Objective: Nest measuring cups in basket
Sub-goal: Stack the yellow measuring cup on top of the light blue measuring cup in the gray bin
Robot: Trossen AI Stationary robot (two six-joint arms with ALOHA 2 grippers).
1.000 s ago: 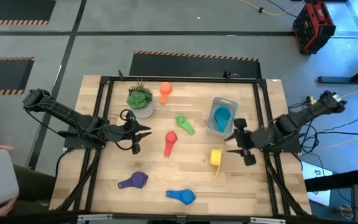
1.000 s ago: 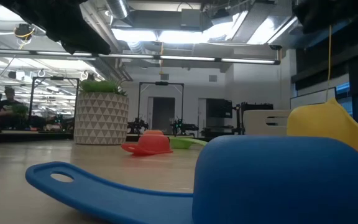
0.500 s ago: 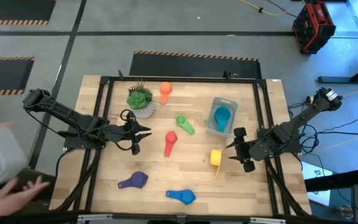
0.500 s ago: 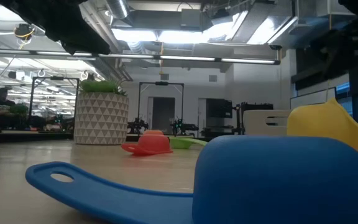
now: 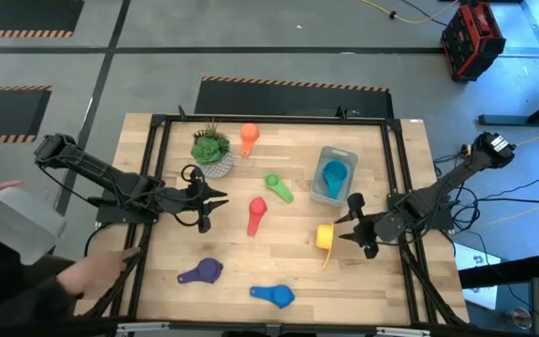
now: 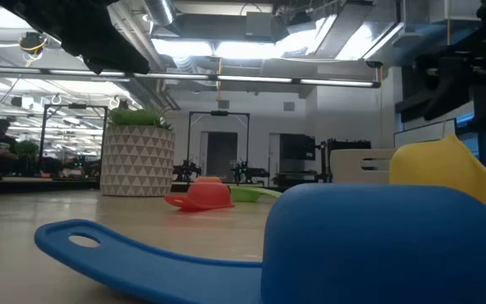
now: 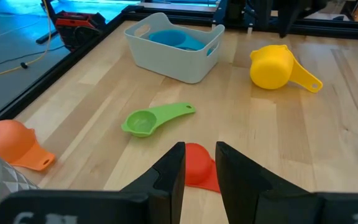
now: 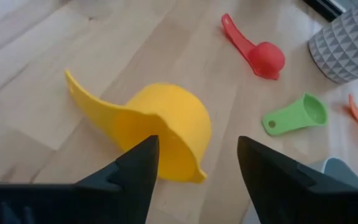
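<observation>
Right hand hovers beside the yellow cup, fingers spread wide, holding nothing. Cup lies on its side on the worktop, just short of the basket, which holds the teal cup. Best to close across the yellow bowl's rim, not the thin handle, then lift clear of the basket wall. Left hand waits near the red cup, fingers slightly apart.
</observation>
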